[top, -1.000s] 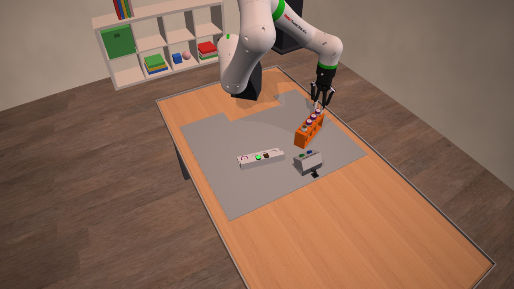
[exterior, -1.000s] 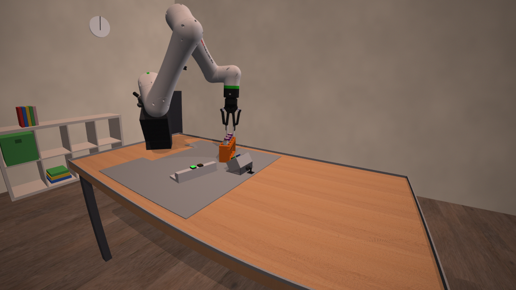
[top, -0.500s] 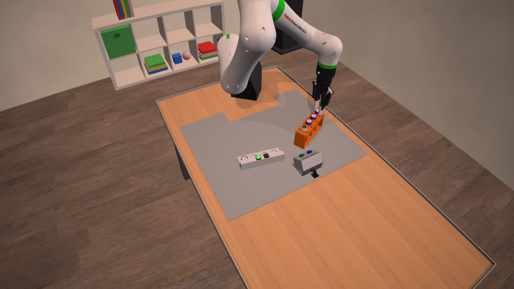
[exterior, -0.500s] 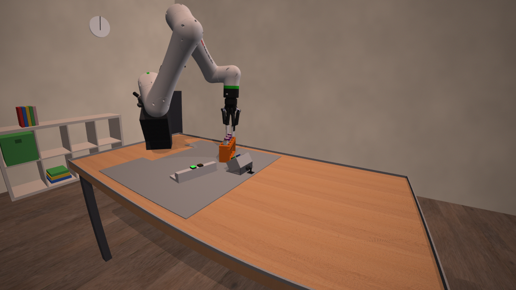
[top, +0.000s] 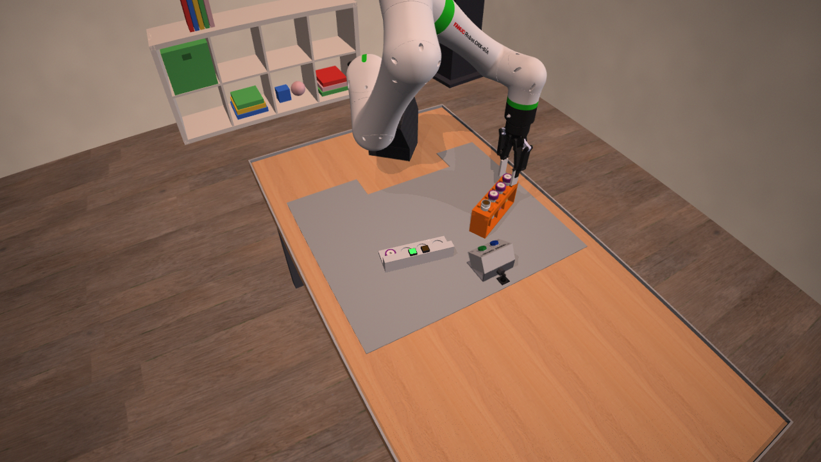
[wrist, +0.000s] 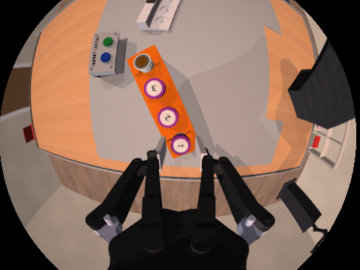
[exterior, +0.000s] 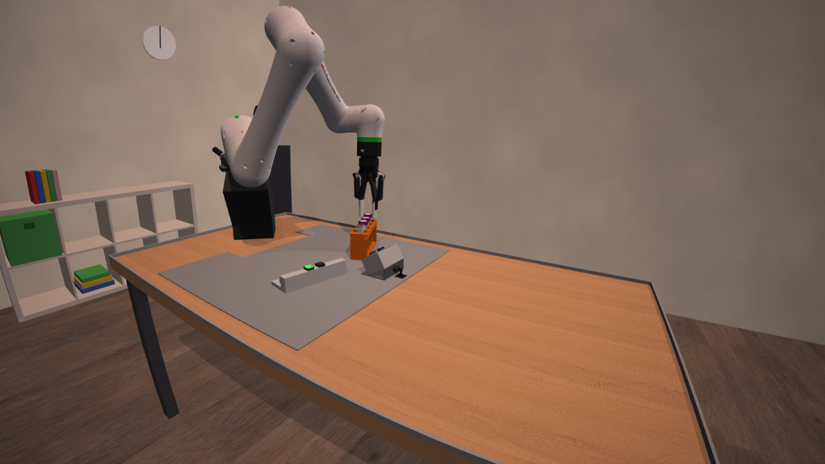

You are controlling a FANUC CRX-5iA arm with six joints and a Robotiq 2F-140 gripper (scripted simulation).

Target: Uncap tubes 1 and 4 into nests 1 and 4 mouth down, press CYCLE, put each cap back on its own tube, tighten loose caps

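The orange decapping station (top: 492, 209) holds four tubes. Tube 4 (top: 485, 203) at its near end stands open, also in the wrist view (wrist: 143, 62). Caps 3 (wrist: 154, 88), 2 (wrist: 167, 117) and 1 (wrist: 180, 144) sit on their tubes. My gripper (wrist: 180, 143) (top: 509, 173) is open and hangs upright over tube 1 at the far end, one finger on each side of cap 1, with a gap on both sides. Cap 4 (top: 390, 251) lies in the end nest of the cap tray (top: 415, 253). The green lamp (top: 412, 251) is lit; the amber lamp (top: 425, 248) beside it is dark.
The small key desk (top: 490, 258) stands in front of the station, with the green key (wrist: 106, 41) and the blue key (wrist: 105, 57) on top. The table's edge runs close behind the station. The arm's black base (top: 396, 137) stands at the back.
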